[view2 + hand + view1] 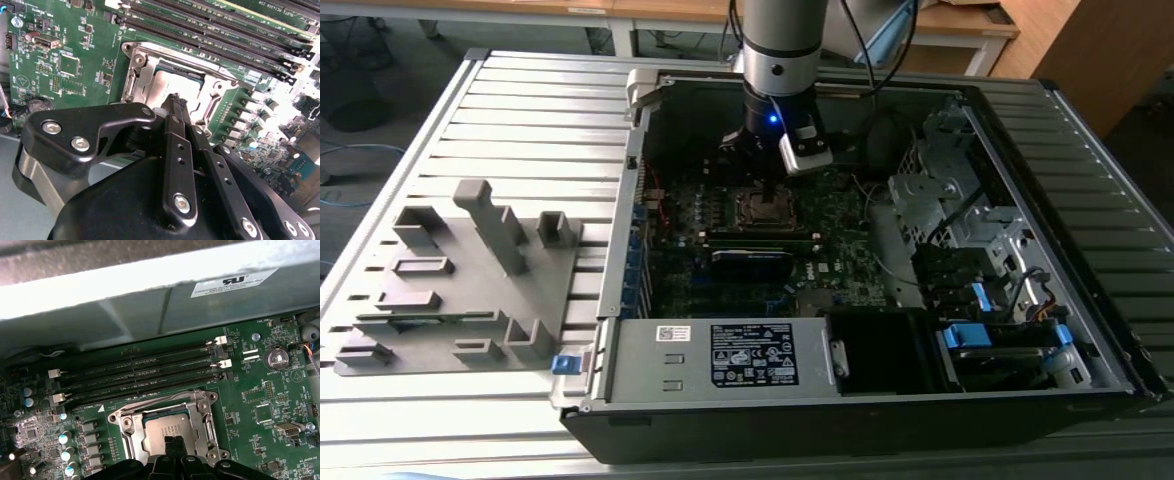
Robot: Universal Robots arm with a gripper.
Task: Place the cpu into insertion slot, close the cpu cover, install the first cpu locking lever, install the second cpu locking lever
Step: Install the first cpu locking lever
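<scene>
Hanging over the middle of the open black computer case (881,400), the grey robot arm (778,45) points its black two-fingered gripper (173,442) straight down at the square silvery-rimmed insertion slot (165,427) on the green motherboard (250,390). In both wrist views the two slim black fingertips (175,104) stand pressed together with no gap between them and nothing clamped, just above the socket. The cpu, a flat square chip with a dull grey-brown top (162,430), already lies seated inside the socket, and the thin silvery metal cpu cover (202,415), a frame plate with a square middle opening, lies flat around it so the chip's top shows through the opening. In the second wrist view the same frame (145,85) sits level on the board with the fingertips near its edge; whether they touch the metal cannot be told. Long black memory slots (145,370) run just beside the socket. In the exterior view, a grey plastic fixture of upright blocks (460,275) rests on the ribbed metal table (520,110), at the exterior view's left of the case.
</scene>
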